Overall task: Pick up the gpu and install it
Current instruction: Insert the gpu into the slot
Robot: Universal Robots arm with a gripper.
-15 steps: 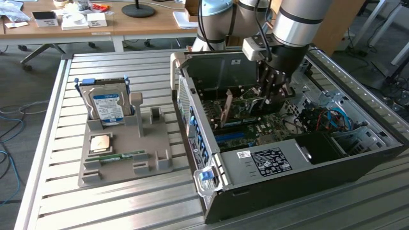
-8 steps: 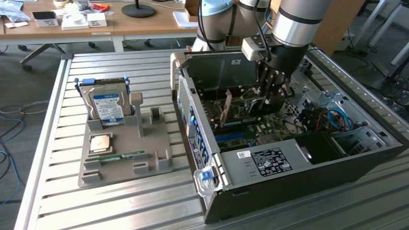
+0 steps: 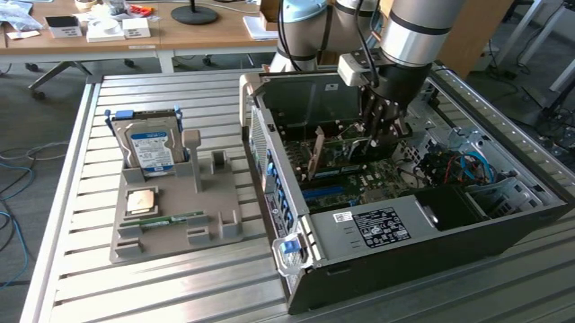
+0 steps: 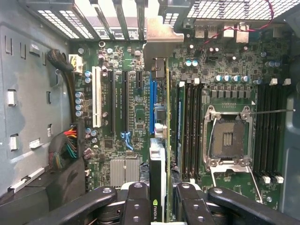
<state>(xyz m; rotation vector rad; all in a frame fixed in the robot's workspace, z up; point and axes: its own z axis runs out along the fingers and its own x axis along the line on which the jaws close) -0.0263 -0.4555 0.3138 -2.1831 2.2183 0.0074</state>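
You see the graphics card (image 4: 167,140) edge-on: a thin green board with a black cover bearing a green logo, standing upright over the motherboard (image 4: 131,117) inside the open computer case (image 3: 449,262), clamped between the hand's (image 4: 161,197) fingers.

You are working over a slatted metal workbench (image 3: 171,282), its ribs bright with light. Beyond the workbench stands a wooden desk (image 3: 207,37) carrying white boxes (image 3: 121,28) and a black round stand base (image 3: 195,15). Beside the workbench, on the exterior view's left, you can see grey floor (image 3: 45,128) with loose cables (image 3: 18,161) trailing over it.
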